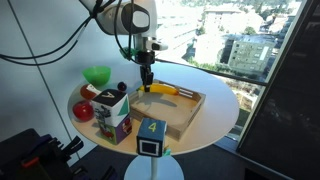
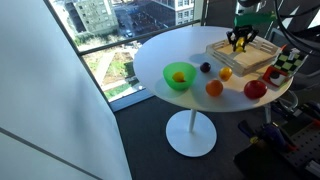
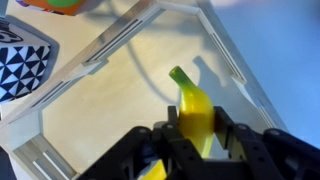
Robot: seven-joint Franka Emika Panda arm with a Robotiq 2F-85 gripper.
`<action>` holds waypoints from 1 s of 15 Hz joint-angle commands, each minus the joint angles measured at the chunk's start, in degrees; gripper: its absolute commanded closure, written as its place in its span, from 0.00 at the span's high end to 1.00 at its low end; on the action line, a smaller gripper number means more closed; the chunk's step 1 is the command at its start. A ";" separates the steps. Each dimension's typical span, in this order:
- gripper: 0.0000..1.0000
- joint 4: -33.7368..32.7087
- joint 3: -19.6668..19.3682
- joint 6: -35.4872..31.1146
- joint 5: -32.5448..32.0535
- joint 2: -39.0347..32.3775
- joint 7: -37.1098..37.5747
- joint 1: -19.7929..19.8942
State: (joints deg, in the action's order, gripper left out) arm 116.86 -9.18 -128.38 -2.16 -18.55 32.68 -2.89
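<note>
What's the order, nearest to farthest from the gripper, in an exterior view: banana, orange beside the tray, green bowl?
From the gripper, in an exterior view:
1. banana: clamped in its jaws, over the wooden tray.
2. orange: on the table, just off the tray's edge.
3. green bowl: farthest, on the table's window side.

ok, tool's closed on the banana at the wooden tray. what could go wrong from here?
1. Slip or pivot: the tool pinches the banana across its curved body, and a long free end sticks out, so it may rotate in the grip.
2. Snag: the wooden tray has raised walls close around the banana, so a sideways move could catch its tip.
3. Collision: the patterned cube sits right beside the tray, so a wide swing might knock it.
</note>
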 commanded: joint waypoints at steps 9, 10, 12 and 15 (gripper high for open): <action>0.15 0.65 5.21 3.40 -3.54 7.42 -2.84 -1.75; 0.15 0.84 5.75 3.20 -4.05 7.64 -3.67 -2.04; 0.15 1.34 6.76 2.61 -5.65 7.88 -5.40 -2.70; 0.15 2.15 8.15 1.96 -8.74 7.89 -7.78 -3.82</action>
State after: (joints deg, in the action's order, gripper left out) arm 117.34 -2.08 -126.27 -8.08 -12.35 27.54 -6.07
